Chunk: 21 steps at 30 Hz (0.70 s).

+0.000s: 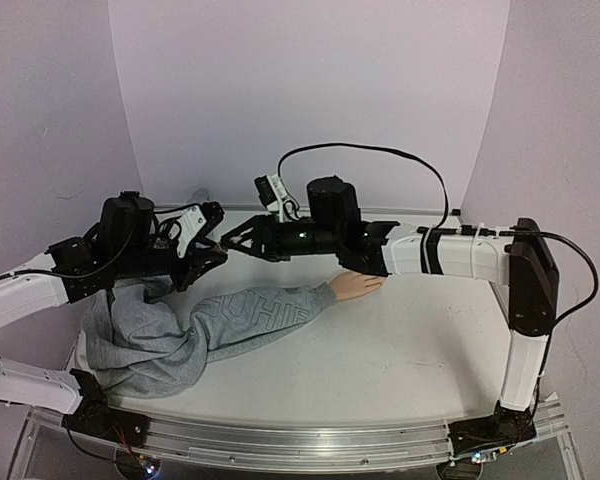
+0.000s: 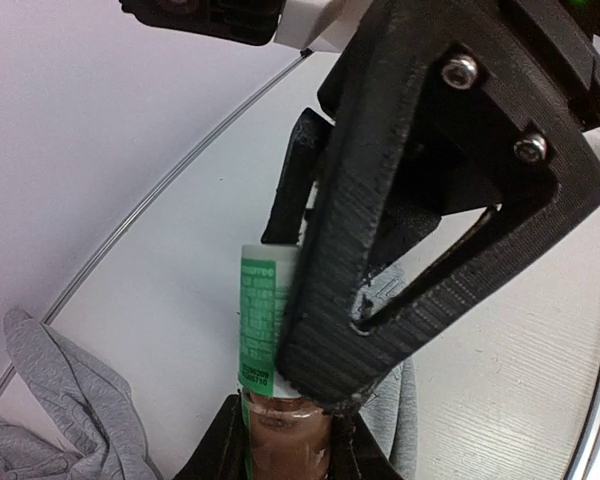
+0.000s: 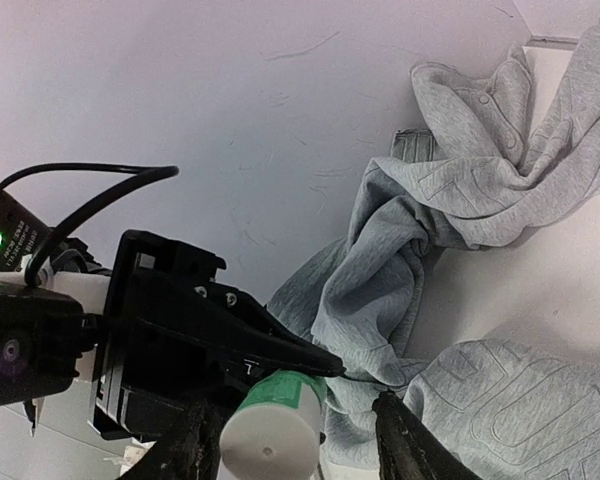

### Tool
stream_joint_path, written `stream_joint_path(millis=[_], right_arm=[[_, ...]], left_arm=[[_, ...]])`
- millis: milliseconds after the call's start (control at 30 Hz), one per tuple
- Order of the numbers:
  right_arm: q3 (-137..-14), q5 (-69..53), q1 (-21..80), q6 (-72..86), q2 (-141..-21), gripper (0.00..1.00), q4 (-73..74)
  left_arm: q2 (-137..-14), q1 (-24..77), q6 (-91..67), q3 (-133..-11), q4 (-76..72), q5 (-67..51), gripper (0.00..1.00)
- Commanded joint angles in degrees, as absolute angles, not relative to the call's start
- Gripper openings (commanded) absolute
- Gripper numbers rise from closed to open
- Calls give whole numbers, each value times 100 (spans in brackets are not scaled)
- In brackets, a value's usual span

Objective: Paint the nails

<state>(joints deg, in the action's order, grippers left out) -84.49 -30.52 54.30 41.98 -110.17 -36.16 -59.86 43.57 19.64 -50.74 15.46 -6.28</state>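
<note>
My left gripper (image 1: 210, 252) (image 2: 286, 448) is shut on a small polish bottle (image 2: 280, 445) with brown liquid and a white cap (image 2: 265, 310) (image 3: 270, 435) that carries a green label. It holds the bottle above the sweatshirt's middle. My right gripper (image 1: 232, 240) (image 3: 292, 408) has reached across and stands open around the cap; one finger (image 2: 380, 250) lies along it and the other stands off. The peach mannequin hand (image 1: 358, 285) lies flat under the right forearm, at the end of the grey sleeve (image 1: 270, 312). Its nails are too small to make out.
The crumpled grey sweatshirt (image 1: 150, 345) (image 3: 450, 200) (image 2: 70, 400) covers the left half of the white table (image 1: 400, 350). The lilac backdrop (image 1: 310, 100) curves up close behind both grippers. A black cable (image 1: 380, 150) loops above the right arm.
</note>
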Motion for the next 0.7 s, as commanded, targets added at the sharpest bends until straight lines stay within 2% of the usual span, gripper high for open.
stream_joint_path(millis=[0,100,400,467,667], right_arm=[[-8770,-3090,5429,4349,-11007,41,-4096],[-8695,-3185,5428,4323,-11018,28,-4111],[-8212,-3891,5431,3314,-10665,0,-4165],[-7996,-4208,5431,2860,-10462,0,-4138],[-7413,-5445,5492,1026,-9840,1,-3417]], left_arm=[[-5834,4410,2041,-5108,1270,-678,0],[-5844,4421,1993,-5130,1270,-817,0],[-5974,4425,1486,-5369,1291,-2042,0],[-6042,4393,1325,-5477,1284,-2621,0],[-6405,4230,828,-5895,877,-5689,0]])
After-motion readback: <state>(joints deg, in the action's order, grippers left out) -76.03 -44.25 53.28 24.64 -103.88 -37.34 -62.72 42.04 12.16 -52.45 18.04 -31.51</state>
